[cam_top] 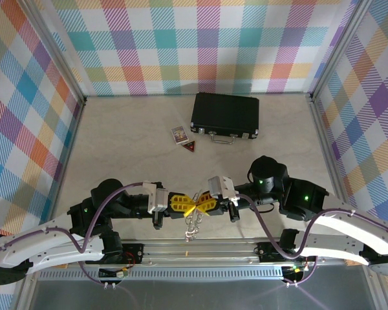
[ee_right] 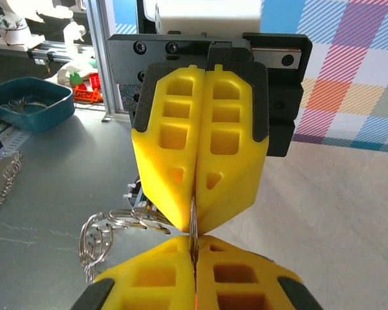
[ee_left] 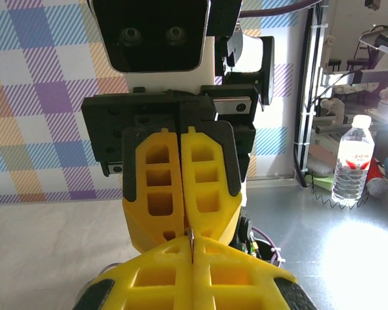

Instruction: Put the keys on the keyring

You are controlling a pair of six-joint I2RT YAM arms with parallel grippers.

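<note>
Over the near edge of the table (cam_top: pixel 129 161), the left gripper (cam_top: pixel 186 206) and right gripper (cam_top: pixel 204 205) meet tip to tip, both fully closed. The left pinches the keyring (cam_top: pixel 193 224), which stands edge-on and upright with its silvery pieces hanging straight down. The right one grips the keyring too.

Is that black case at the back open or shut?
Shut: the black case lies flat, lid down, no gap showing, its handle facing the arms.

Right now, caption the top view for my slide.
Left gripper and right gripper meet tip to tip, keyring dangling between them.
</note>
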